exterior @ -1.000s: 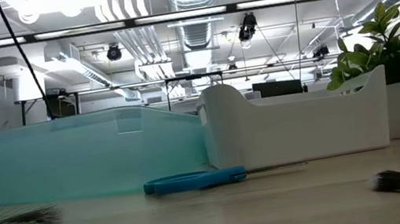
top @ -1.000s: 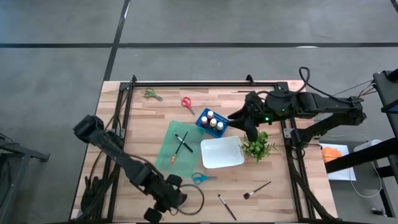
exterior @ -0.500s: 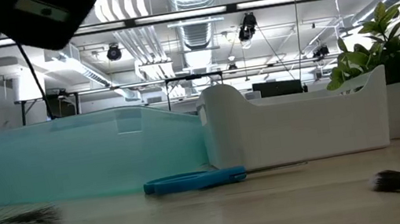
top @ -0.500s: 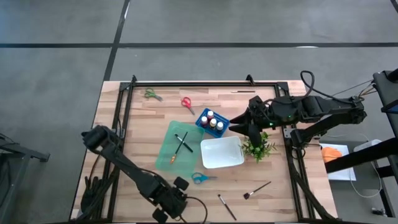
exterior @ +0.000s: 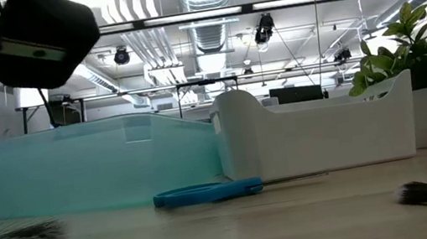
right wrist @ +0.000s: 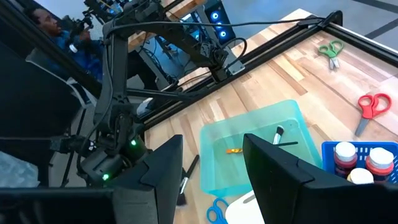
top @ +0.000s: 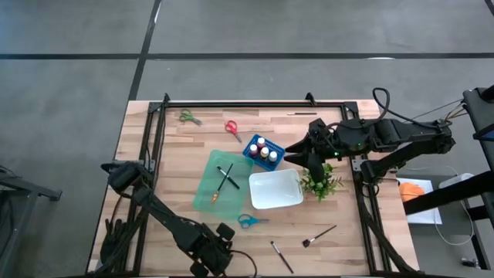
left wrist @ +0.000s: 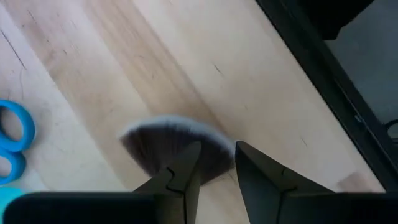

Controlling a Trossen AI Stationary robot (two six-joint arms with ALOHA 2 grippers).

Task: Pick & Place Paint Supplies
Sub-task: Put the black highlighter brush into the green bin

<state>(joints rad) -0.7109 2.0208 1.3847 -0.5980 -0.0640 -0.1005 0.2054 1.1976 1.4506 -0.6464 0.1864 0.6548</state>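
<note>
- My left gripper [left wrist: 214,168] sits low at the bottom edge of the high view, just left of centre, fingers parted, straddling the grey fan-shaped bristles of a brush [left wrist: 177,146] lying on the wooden table [top: 170,166]; nothing is pinched between them.
- My right gripper [right wrist: 211,165] hangs right of centre in the high view, beside the leafy plant [top: 321,184], fingers spread and holding nothing.
- The teal tray [top: 220,179] in the middle of the high view holds two crossed dark-handled brushes [top: 226,177], one with an orange tip.
- The blue basket [top: 262,151] just above and right of it holds the paint bottles [top: 263,149].
- The white bin [top: 274,189] lies right of the teal tray.
- Blue scissors [top: 248,221] lie just below the teal tray; red scissors [top: 232,129] and green scissors [top: 187,117] lie toward the upper left.
- Two more brushes [top: 318,236] rest on the table at lower centre-right.
</note>
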